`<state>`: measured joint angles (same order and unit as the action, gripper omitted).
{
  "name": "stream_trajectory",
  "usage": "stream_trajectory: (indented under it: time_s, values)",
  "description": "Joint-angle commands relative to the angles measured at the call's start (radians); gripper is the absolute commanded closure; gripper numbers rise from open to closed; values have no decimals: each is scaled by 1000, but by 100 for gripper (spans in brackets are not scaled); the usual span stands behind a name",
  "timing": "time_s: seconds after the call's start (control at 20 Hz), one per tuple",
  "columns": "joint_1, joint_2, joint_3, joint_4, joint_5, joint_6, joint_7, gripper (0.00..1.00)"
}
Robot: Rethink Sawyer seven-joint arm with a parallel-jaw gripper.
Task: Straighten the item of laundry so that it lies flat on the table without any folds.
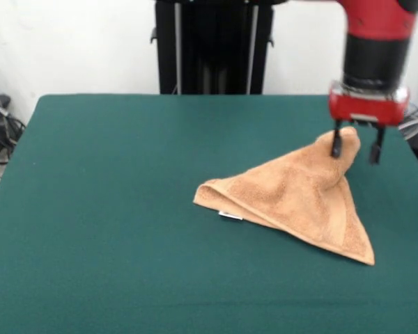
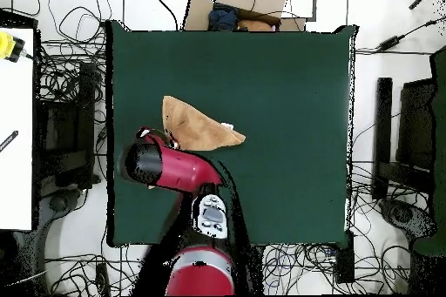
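The tan towel (image 1: 299, 198) lies folded in a rough triangle on the right half of the green table (image 1: 111, 209). One corner rises to a peak at my gripper (image 1: 356, 147). The two fingers stand apart: in the front view, the left one (image 1: 336, 142) is against the raised corner and the right one hangs clear of the cloth. A small white label (image 1: 230, 215) shows at the towel's near-left edge. In the overhead view the towel (image 2: 200, 128) lies left of the table's (image 2: 287, 93) centre, and the arm's red head (image 2: 161, 165) hides the gripper.
The black pedestal (image 1: 212, 45) stands behind the table's far edge. Cables and equipment lie on the floor off the left side (image 1: 0, 125). In the overhead view, cardboard and bundled items (image 2: 239, 10) sit beyond the table's top edge.
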<state>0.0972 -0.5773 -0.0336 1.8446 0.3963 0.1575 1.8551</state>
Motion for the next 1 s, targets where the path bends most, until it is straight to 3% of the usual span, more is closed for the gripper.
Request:
stream_trajectory:
  time_s: [0.05, 0.25, 0.6, 1.0]
  values:
    - [96, 175, -230, -121, 236, 230, 524, 0]
    - [63, 157, -219, -110, 216, 301, 500, 0]
    - [-4, 153, -150, -76, 164, 253, 472, 0]
    - [6, 173, -135, -83, 128, 206, 432, 0]
